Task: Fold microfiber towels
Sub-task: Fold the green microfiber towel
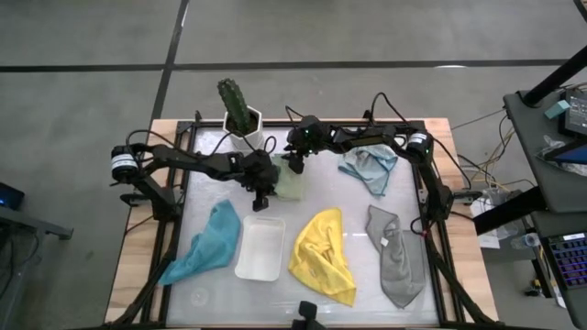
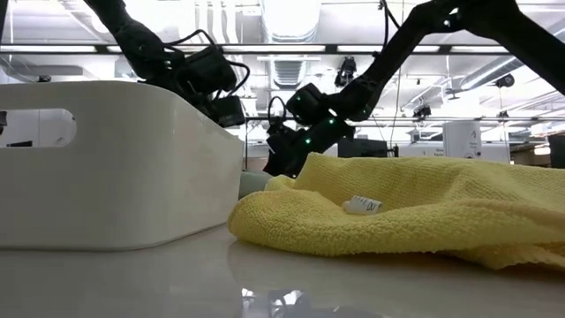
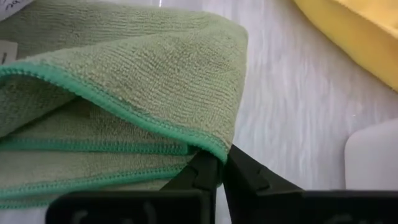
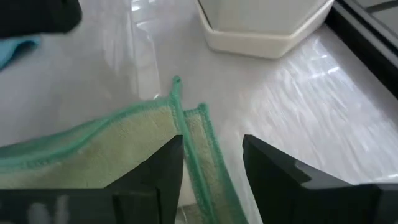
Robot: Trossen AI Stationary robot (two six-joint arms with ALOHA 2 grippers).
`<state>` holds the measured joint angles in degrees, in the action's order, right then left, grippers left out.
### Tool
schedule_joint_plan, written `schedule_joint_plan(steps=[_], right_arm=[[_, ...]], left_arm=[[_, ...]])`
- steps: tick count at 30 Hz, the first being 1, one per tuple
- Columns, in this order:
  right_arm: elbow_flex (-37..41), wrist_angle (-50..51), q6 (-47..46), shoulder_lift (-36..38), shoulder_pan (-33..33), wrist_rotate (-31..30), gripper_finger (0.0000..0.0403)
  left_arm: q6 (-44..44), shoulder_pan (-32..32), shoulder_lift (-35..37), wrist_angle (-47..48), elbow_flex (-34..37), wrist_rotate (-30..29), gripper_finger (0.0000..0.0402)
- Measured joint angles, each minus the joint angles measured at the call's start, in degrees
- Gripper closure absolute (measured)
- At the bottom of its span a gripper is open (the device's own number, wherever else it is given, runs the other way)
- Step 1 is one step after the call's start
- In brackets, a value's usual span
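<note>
between both grippers lies the pale green towel (image 1: 289,186): left gripper (image 3: 219,169) is pressed together, pinching its folded corner, while right gripper (image 4: 211,158) stands spread over the opposite edge.

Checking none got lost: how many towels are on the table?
5: pale green towel at both grippers, light blue far right, teal left, yellow centre, grey right.

In the low view the white tray (image 2: 115,168) hides part of the pale green towel (image 2: 254,184).
</note>
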<state>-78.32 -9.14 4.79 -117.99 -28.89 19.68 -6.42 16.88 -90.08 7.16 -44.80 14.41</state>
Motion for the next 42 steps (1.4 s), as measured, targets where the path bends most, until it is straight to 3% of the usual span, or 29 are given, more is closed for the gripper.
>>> schedule_joint_plan(steps=[4,9,11,18,29,36,39,42], right_arm=[[0.04,1.72,0.77,0.01,-0.26,1.35,0.0275],[0.07,2.64,1.83,0.12,-0.26,2.23,0.0380],[0.07,3.62,1.84,0.72,-0.34,2.93,0.0386],[-0.17,8.43,3.70,5.25,-2.86,-0.74,0.0394],[0.84,4.34,0.29,7.17,-0.39,5.88,0.0394],[2.93,3.53,-0.21,6.86,3.96,3.54,0.0394],[3.14,3.44,0.31,5.58,4.78,-2.89,0.0394],[3.41,3.91,0.75,3.13,4.82,-4.80,0.0394]], left_arm=[[-0.01,0.00,0.00,-0.10,0.00,-0.49,0.0398],[-0.43,0.00,-0.07,-0.05,0.04,-1.24,0.0398],[-0.60,0.00,-0.09,-0.05,0.07,-2.27,0.0398],[-4.72,0.02,0.05,3.38,-0.32,-14.01,0.0398],[-3.39,0.00,0.27,6.04,-0.36,-11.79,0.0396],[-5.95,0.02,0.87,10.80,-1.00,-11.49,0.0326],[-7.74,0.02,1.08,11.26,-1.03,-11.51,0.0281],[-7.91,0.02,1.16,12.64,-1.30,-11.70,0.0244]])
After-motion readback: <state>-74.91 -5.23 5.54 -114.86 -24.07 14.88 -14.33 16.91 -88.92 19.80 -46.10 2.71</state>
